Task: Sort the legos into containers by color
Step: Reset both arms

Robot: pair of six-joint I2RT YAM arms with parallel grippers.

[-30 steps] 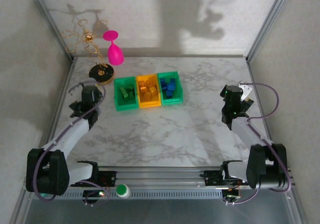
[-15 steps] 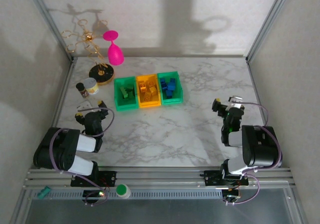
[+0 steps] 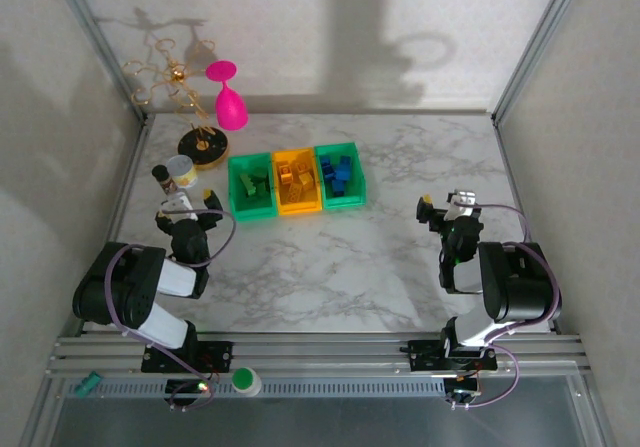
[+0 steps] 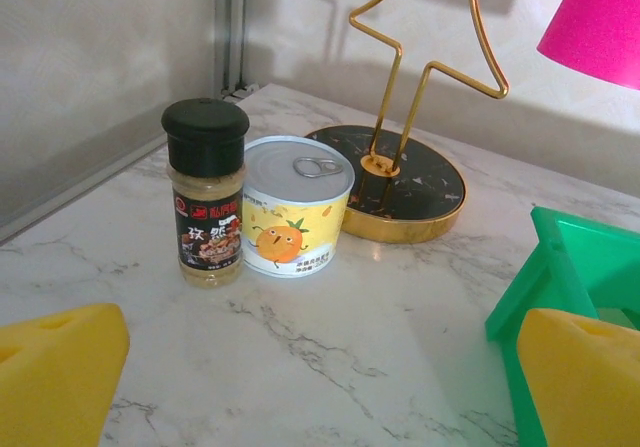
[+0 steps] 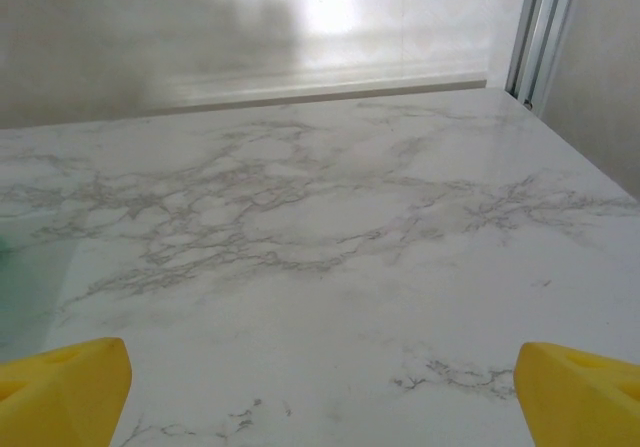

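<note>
Surface: white marble (image 3: 400, 257) inside a walled bay.
Left gripper (image 3: 187, 207): jaws wide apart, empty, arm folded by its base. It looks parked.
Right gripper (image 3: 447, 205): also apart and empty, facing bare surface.
Bins: left green bin (image 3: 252, 213), orange bin (image 3: 298, 207) and right green bin (image 3: 346, 200) touch in a row, the left green bin close beside the left gripper.
Legos: green legos (image 3: 256, 183), yellow legos (image 3: 293, 177) and blue legos (image 3: 338, 173) lie one colour per bin, so sorting looks finished.
Clutter: jar (image 4: 205, 197) and can (image 4: 295, 207) are near the left gripper, with the stand (image 4: 390, 182) and glass (image 4: 600, 17) behind. None are task items.
</note>
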